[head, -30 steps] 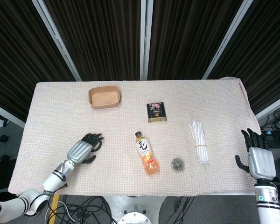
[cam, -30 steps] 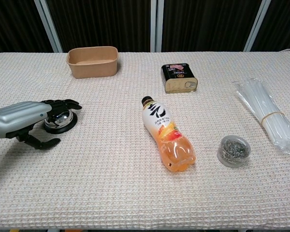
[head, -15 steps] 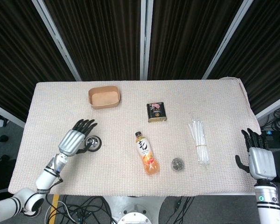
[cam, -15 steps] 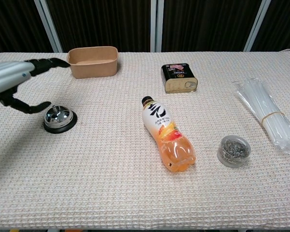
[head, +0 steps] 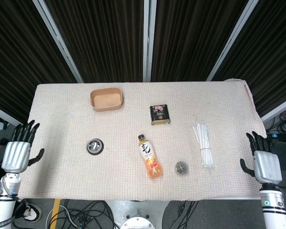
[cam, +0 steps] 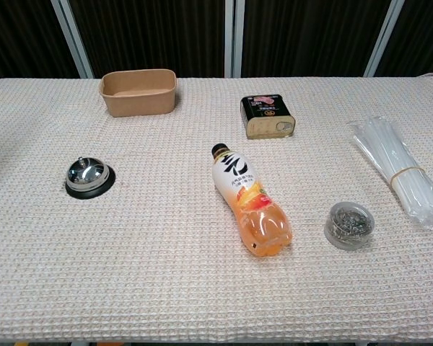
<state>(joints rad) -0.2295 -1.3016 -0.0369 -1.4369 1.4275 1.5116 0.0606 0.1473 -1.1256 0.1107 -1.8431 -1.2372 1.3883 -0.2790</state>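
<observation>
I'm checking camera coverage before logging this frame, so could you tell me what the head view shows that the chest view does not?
Only the head view shows the left hand and right hand, both open beside the table's ends, holding nothing. Only the chest view shows the call bell side-on, its dome above a dark base. Both share the bell, the lying bottle, the paper tray, the tin, the small round container and the bundled straws.

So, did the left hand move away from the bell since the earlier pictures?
Yes. The left hand now hangs open off the table's left edge, well left of the bell; a second ago it lay over the bell.
</observation>
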